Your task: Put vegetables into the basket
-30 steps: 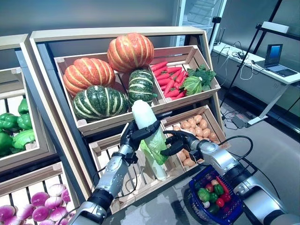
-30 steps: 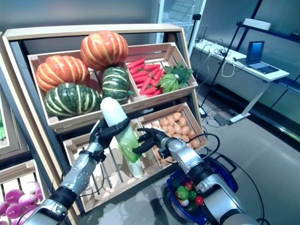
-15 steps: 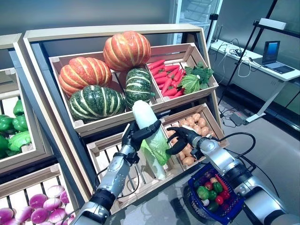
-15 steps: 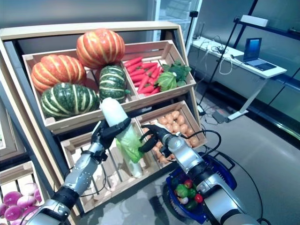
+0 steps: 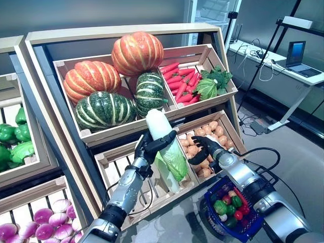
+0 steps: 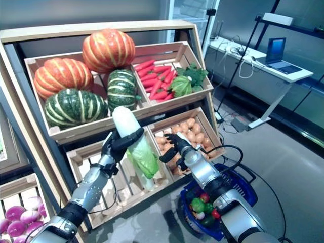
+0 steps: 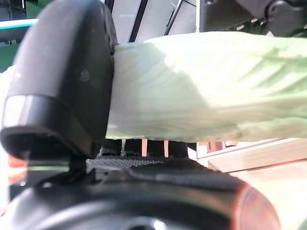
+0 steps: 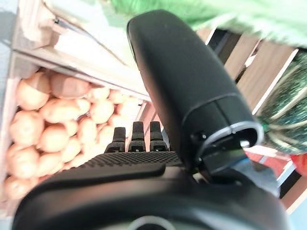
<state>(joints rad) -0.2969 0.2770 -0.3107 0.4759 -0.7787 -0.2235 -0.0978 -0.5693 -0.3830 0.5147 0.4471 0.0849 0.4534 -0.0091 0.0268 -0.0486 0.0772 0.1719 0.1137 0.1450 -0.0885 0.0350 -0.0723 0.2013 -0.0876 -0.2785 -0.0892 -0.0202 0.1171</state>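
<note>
A long napa cabbage (image 5: 165, 142), white at the top and leafy green below, is held up in front of the lower shelf crates. My left hand (image 5: 149, 147) is shut on it, thumb across its pale stalk (image 7: 201, 86). My right hand (image 5: 205, 148) hovers open just right of the cabbage, in front of the potato crate (image 5: 211, 135), not touching it. The blue basket (image 5: 235, 211) stands on the floor at lower right with several small vegetables in it.
The wooden stand holds pumpkins (image 5: 137, 53) and green squashes (image 5: 106, 110) in the top left crate, red carrots (image 5: 181, 83) and leafy greens (image 5: 212, 86) to the right. Another cabbage lies in the slatted crate (image 5: 152, 188). Green peppers (image 5: 11, 134) and purple turnips (image 5: 43, 223) sit left. A desk with a laptop (image 5: 296, 58) stands far right.
My left hand has kept the cabbage almost where it was. My right hand has drawn back rightward, away from the cabbage leaves, toward the potato crate.
</note>
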